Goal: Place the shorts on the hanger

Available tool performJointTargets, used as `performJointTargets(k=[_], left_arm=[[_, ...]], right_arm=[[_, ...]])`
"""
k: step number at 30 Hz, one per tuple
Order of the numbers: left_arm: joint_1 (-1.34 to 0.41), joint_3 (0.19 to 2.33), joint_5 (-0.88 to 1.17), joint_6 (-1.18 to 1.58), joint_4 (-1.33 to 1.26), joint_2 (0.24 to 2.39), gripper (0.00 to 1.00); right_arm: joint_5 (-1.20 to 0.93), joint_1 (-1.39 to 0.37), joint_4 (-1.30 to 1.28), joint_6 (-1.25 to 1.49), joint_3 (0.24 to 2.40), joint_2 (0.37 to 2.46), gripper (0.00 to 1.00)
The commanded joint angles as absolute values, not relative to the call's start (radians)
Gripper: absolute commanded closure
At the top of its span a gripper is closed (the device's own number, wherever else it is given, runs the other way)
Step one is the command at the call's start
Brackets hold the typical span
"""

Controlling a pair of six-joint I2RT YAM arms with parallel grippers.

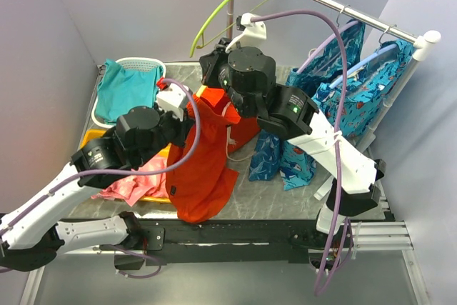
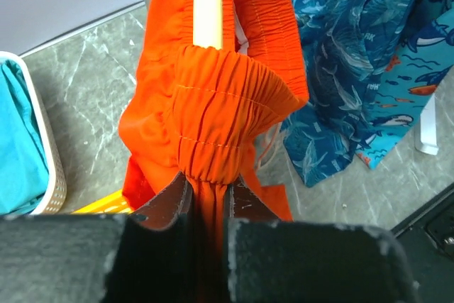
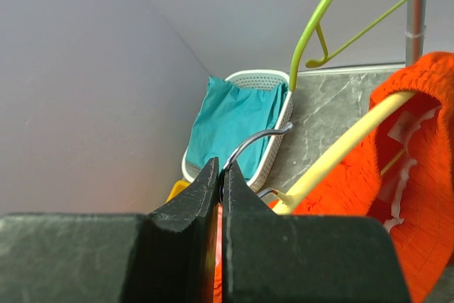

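Left fingers [image 2: 167,207] clenched on the shorts [image 2: 227,104], pinching a gathered fold of the elastic waistband that rises straight from between the tips. Right fingers [image 3: 202,189] pressed together on the metal hook [image 3: 255,140] of the hanger [image 3: 340,148]. One yellow hanger arm runs from the hook into the waist opening, with red-orange fabric draped over it. The shorts hang between the two arms over the bench [image 1: 275,191], legs trailing toward its near edge. Behind: white basket [image 1: 136,61] holding teal cloth [image 1: 125,91]; lime-green hanger [image 1: 208,23].
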State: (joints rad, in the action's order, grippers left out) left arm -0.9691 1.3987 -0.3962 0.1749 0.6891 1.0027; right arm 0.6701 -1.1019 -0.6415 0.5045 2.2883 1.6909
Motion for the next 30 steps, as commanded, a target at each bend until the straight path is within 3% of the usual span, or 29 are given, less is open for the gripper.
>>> performJointTargets(k=[1,3,4,7,10,13,22,27,30], left_arm=[[-0.976,1.342,-0.494,0.152,0.499,0.944,0.99],[-0.977,1.298,-0.467,0.152,0.451,0.905,0.99],[-0.976,1.293,-0.459,0.153,0.436,0.897,0.99],[-0.976,1.287,-0.454,0.153,0.443,0.888,0.99],[-0.976,1.267,-0.440,0.146,0.419,0.870,0.99],[-0.976,1.253,-0.425,0.140,0.376,0.856,0.99],[-0.976,1.241,-0.387,0.106,0.241,0.880,0.99],[-0.976,1.322,-0.399,0.011,0.180,0.962,0.99],[-0.976,1.383,-0.370,-0.078,0.155,1.037,0.99]], right_arm=[[0.675,-1.111,-0.578,0.517,2.257,1.605,1.00],[0.658,-1.112,-0.575,0.509,2.209,1.569,1.00],[0.647,-1.112,-0.574,0.505,2.191,1.554,0.94],[0.612,-1.114,-0.557,0.491,2.102,1.484,0.59],[0.595,-1.118,-0.560,0.489,2.027,1.411,0.40],[0.574,-1.126,-0.561,0.495,1.947,1.336,0.30],[0.540,-1.157,-0.561,0.546,1.682,1.082,0.24],[0.376,-1.215,-0.442,0.598,1.344,0.931,0.24],[0.399,-1.274,-0.396,0.638,1.172,0.885,0.25]])
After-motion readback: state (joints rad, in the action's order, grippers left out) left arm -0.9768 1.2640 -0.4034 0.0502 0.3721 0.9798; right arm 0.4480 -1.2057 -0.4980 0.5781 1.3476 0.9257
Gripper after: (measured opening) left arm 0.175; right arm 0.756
